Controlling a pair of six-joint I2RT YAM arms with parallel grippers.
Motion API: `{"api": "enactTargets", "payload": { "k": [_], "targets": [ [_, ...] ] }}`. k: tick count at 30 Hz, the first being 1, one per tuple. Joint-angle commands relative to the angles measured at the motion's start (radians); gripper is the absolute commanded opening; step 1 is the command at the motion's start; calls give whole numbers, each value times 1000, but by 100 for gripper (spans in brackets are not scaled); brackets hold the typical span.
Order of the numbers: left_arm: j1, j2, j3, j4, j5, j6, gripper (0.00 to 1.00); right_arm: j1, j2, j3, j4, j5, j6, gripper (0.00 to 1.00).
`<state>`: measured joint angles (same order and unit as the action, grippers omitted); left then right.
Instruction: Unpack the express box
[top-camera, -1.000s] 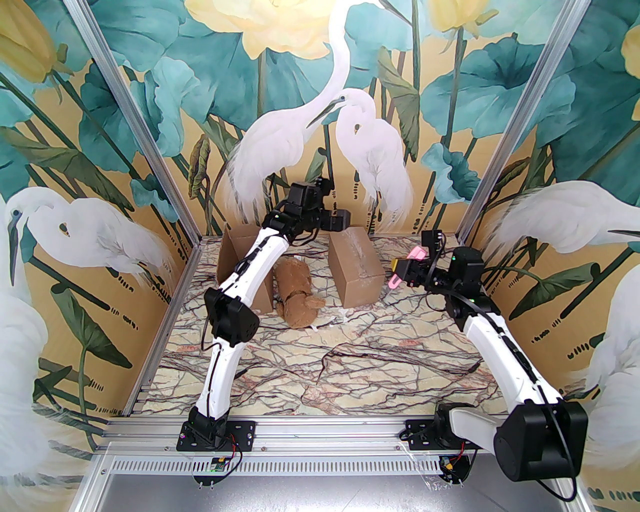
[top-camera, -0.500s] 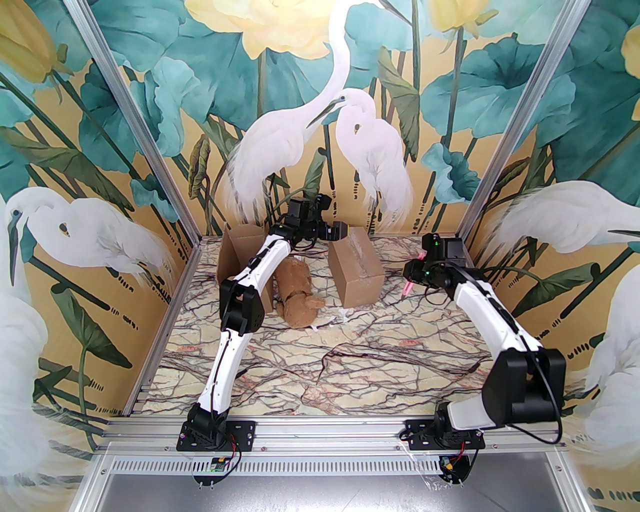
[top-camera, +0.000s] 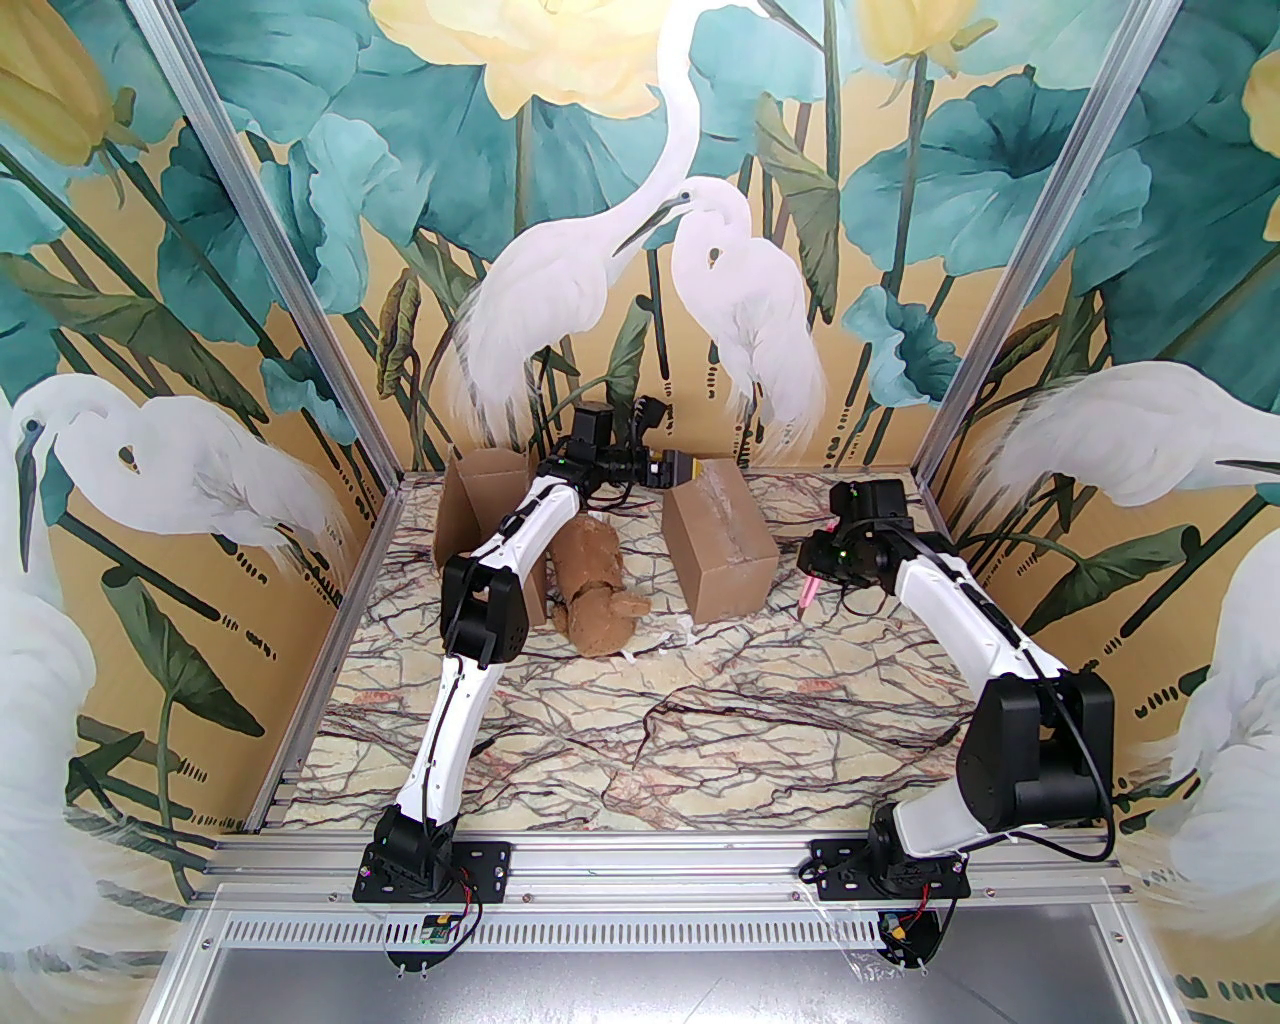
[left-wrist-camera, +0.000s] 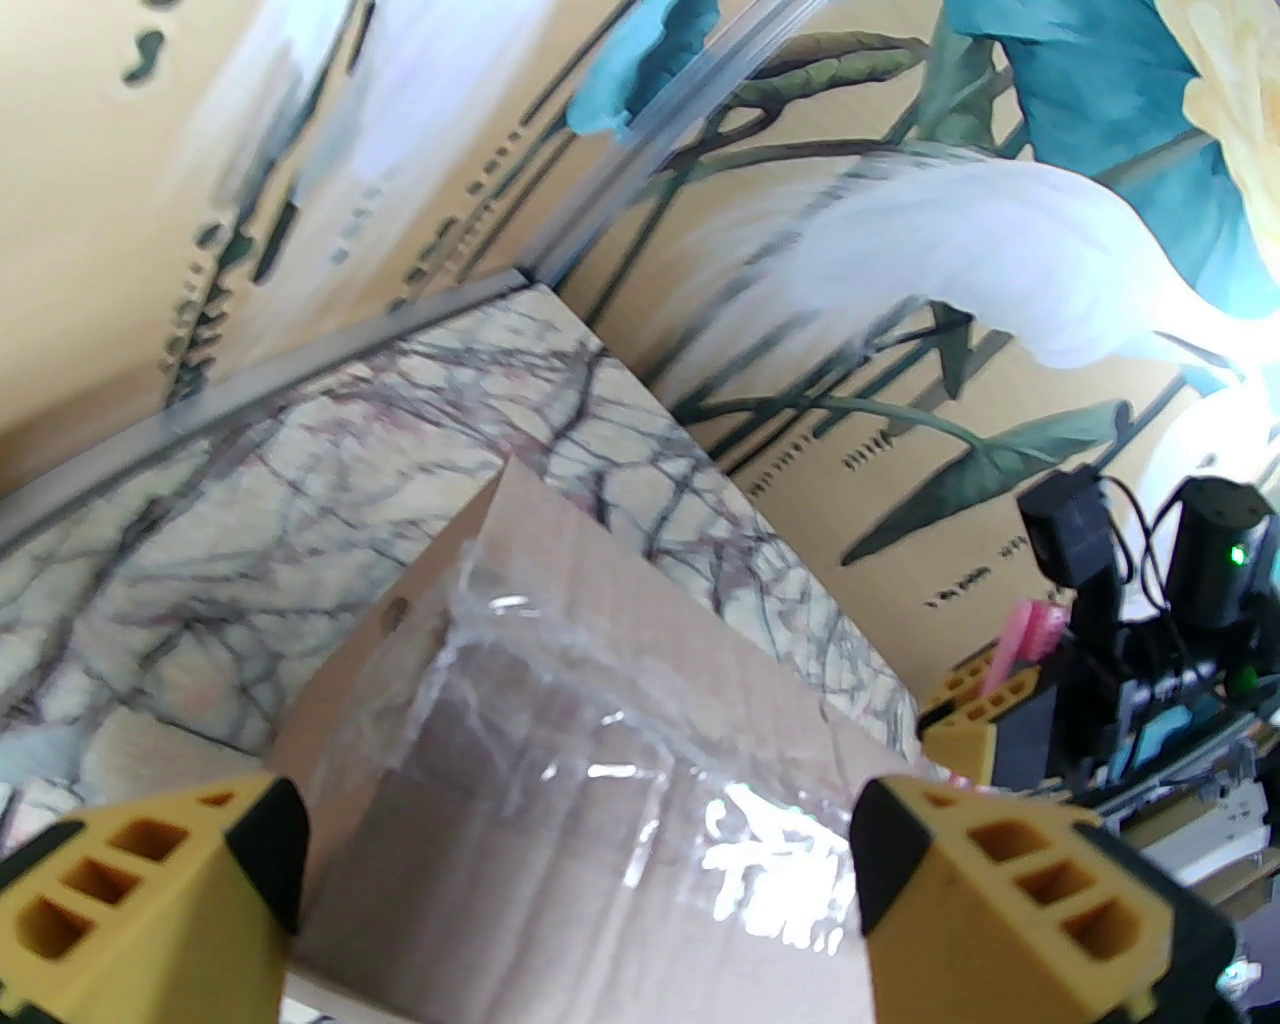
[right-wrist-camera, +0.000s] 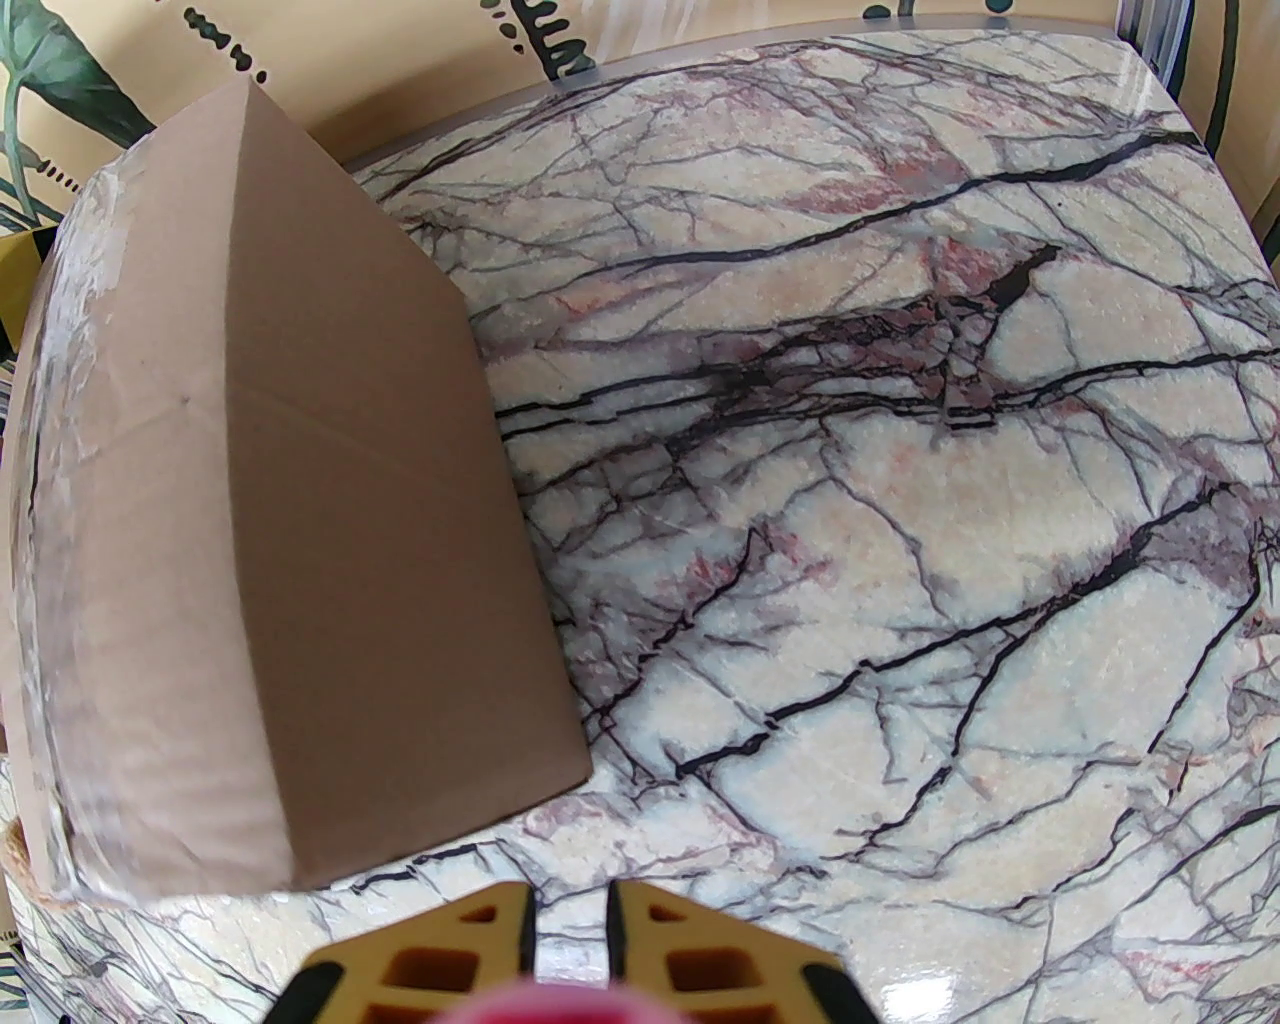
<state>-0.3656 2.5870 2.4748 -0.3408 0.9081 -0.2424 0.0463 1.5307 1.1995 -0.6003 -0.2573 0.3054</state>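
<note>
The sealed cardboard express box (top-camera: 725, 545) lies at the back of the marble table, with clear tape along its top (left-wrist-camera: 560, 700). My left gripper (top-camera: 672, 468) is open at the box's far left end. Its yellow fingers (left-wrist-camera: 150, 900) stand wide on either side of the taped top. My right gripper (top-camera: 818, 568) hangs just right of the box and is shut on a pink cutter (top-camera: 806, 592) that points down at the table. In the right wrist view the fingers (right-wrist-camera: 520, 930) are nearly together, a pink blur sits below them, and the box (right-wrist-camera: 300, 560) is to the left.
An opened cardboard box (top-camera: 480, 510) stands at the back left, behind my left arm. A brown plush toy (top-camera: 595, 590) lies between the two boxes. The painted back wall and the metal frame posts are close behind the boxes. Bare marble table (top-camera: 700, 720) lies in front.
My right arm swung in and down, turning the pink cutter to point at the table beside the box. The left gripper dropped onto the box's far end, and the box turned slightly.
</note>
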Motion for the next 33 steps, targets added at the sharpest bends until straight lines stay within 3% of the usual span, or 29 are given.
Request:
{"api": "enactTargets", "payload": {
  "k": [1,8,23,33],
  "targets": [
    [-11,-52,-81,-17,93,-8,89,1,-34,35,-38,15,-47,0],
    [-42,-238,-332,-48,84,80,86,1,-88,8,-83,53,-104,0],
    [-115,-514,-735,0,21,88,85,4,-125,-79,-68,-40,-80,0],
    [-108,-545,-670,-131,-203,127,89,47,-223,-150,-133,-98,-31,0]
  ]
}}
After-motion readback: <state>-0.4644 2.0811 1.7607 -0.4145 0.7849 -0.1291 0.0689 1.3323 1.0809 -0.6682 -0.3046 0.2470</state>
